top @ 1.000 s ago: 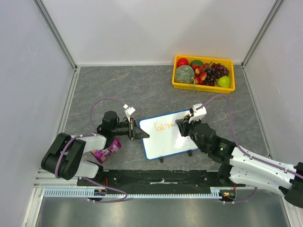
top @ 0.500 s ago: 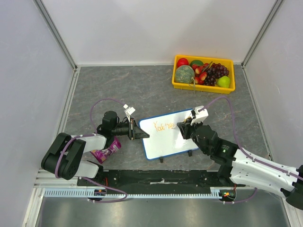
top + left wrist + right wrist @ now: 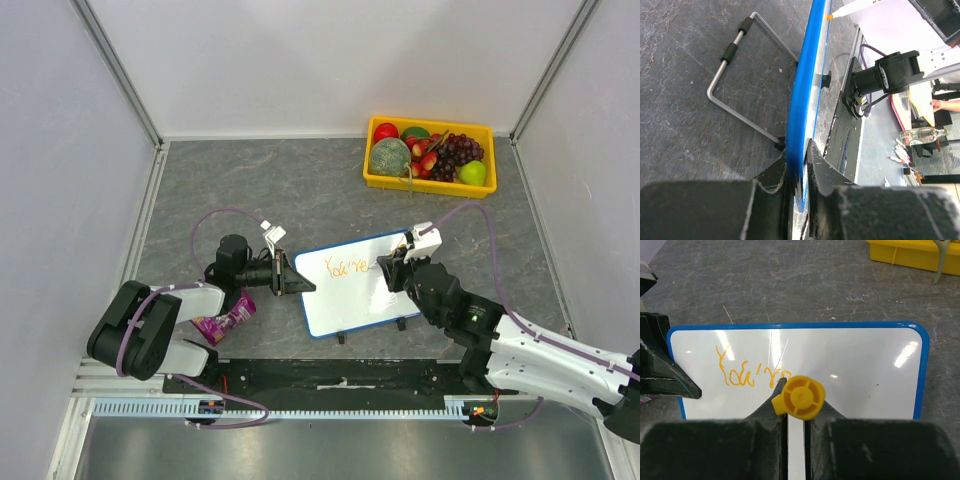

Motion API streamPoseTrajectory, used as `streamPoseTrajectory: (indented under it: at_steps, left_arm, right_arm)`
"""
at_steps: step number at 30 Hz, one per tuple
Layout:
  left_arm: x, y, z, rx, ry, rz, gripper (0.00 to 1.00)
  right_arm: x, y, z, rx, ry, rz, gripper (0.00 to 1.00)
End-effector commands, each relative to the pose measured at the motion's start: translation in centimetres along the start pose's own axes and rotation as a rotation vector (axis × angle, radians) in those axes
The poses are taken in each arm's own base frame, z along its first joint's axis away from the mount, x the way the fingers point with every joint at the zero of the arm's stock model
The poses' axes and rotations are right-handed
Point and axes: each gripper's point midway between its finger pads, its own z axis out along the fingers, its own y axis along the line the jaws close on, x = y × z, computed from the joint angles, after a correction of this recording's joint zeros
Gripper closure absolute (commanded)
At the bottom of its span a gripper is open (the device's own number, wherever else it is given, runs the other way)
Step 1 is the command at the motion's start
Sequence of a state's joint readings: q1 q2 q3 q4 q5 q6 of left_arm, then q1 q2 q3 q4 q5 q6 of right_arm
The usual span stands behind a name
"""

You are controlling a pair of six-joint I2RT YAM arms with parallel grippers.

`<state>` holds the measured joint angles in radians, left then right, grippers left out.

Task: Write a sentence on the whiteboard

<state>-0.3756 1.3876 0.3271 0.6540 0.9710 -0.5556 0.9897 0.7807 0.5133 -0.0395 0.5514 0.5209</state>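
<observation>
Right gripper (image 3: 796,412): both fingers closed on a marker (image 3: 799,397), seen end-on as a round yellow-orange cap. Whiteboard (image 3: 865,365): blue frame, rounded corners, standing on the grey bench (image 3: 765,285). The sentence (image 3: 747,372): one line of orange lettering on the board's left half, reading roughly "You're", with its last stroke meeting the marker. Left gripper (image 3: 682,385): black, overlapping the board's left edge. Yellow tray (image 3: 910,255): at the bench's far right, partly out of frame.
</observation>
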Motion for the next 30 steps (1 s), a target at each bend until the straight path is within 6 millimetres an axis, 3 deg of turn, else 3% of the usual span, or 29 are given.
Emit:
streamPoseTrajectory:
  at_steps: [1,7,20,30]
  left_arm:
    - [0.6,1.7,0.1,-0.063,0.009,0.045,0.98]
    - [0.6,1.7,0.1,-0.063,0.009,0.044,0.98]
    - [0.7,1.8,0.1,-0.061,0.014,0.042,0.98]
    - [0.7,1.8,0.2,-0.06,0.016,0.038,0.98]
  right_arm:
    - [-2.7,-0.6,-0.2,0.044,-0.061,-0.007,1.0]
    - [-5.7,0.3,-1.1,-0.001,-0.129,0.017,1.0]
    - [-8.3,-0.4,0.1,-0.062,-0.136,-0.018,1.0]
    - [-6.7,-0.4,0.1,-0.155,-0.126,0.04,1.0]
